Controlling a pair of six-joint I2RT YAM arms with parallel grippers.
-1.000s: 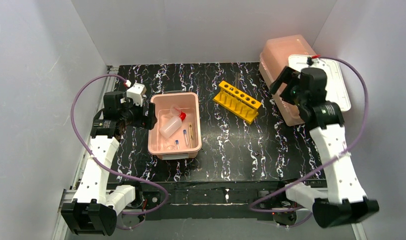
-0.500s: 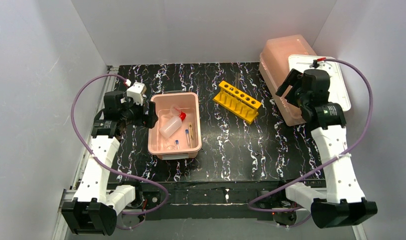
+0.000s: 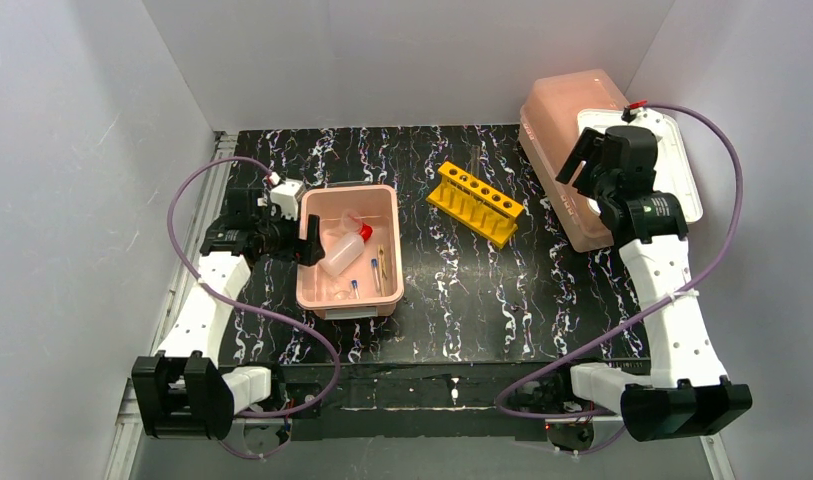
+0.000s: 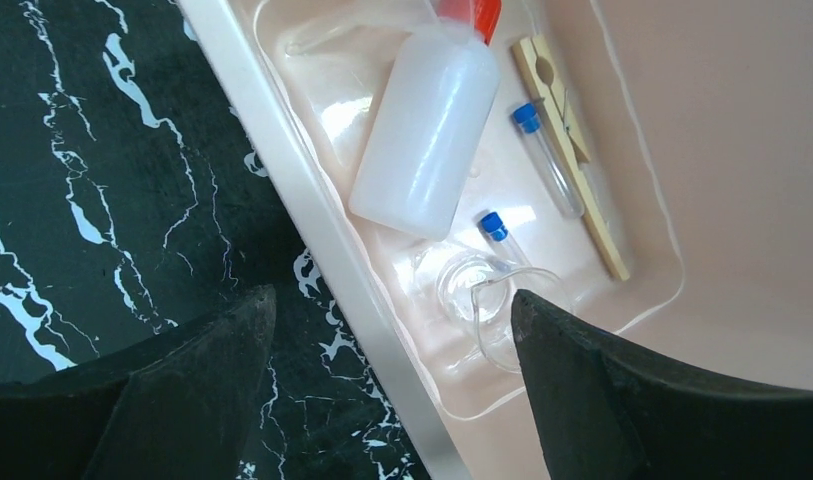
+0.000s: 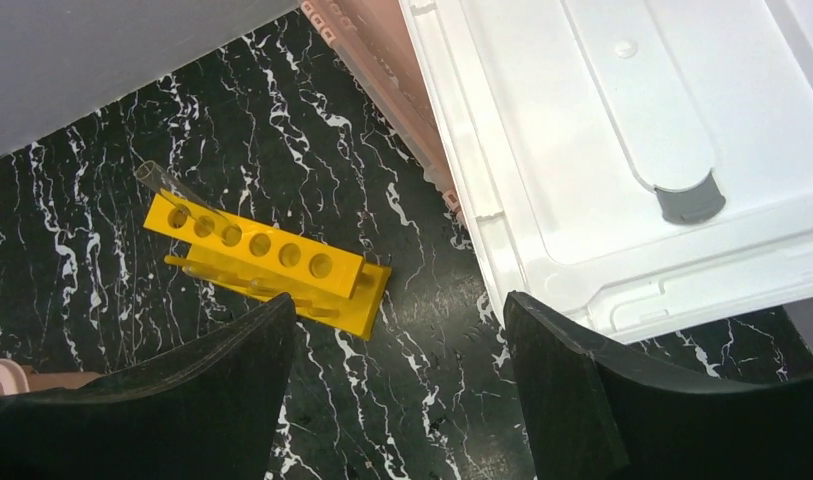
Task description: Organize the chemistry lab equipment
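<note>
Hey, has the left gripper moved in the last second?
Yes. The left gripper has edged slightly right in the top view, from beside the pink tub to over its left rim.

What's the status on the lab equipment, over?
Left fingers open across pink tub wall. Right fingers open, empty, by white lid. Bottle, tubes, glassware in tub; yellow rack untouched. Nothing covers the bottle.

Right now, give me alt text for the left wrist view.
A pink tub holds a white bottle, two blue-capped tubes, a wooden clip and a clear beaker. Open jaws straddle its wall, over a black marbled table.
</note>
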